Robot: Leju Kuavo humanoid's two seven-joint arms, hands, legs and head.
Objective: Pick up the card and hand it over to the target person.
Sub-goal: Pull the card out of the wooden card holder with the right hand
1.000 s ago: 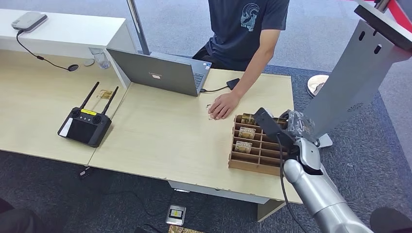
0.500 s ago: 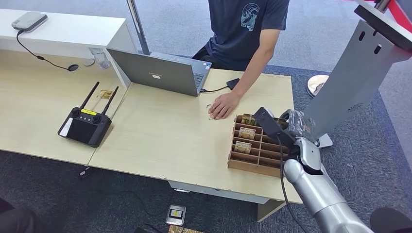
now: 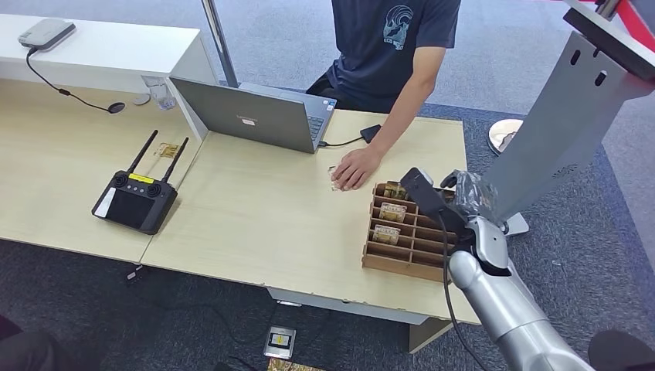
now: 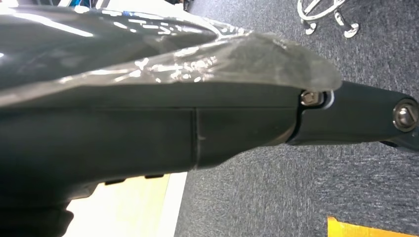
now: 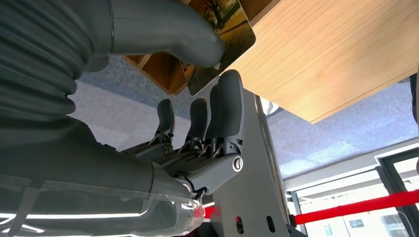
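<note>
Pinching card (image 5: 225,30), right hand (image 5: 197,98)

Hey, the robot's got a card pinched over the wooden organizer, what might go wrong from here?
1. The right hand holds the card only by its edge, between thumb and a finger, so it may slip or twist out.
2. The card is just above the organizer and could snag a divider on lifting.
3. The person's hand rests flat on the table beside the organizer, not ready to receive.

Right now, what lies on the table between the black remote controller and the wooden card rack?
In the head view, only bare tabletop lies between the controller and the rack; the laptop sits further back.
</note>
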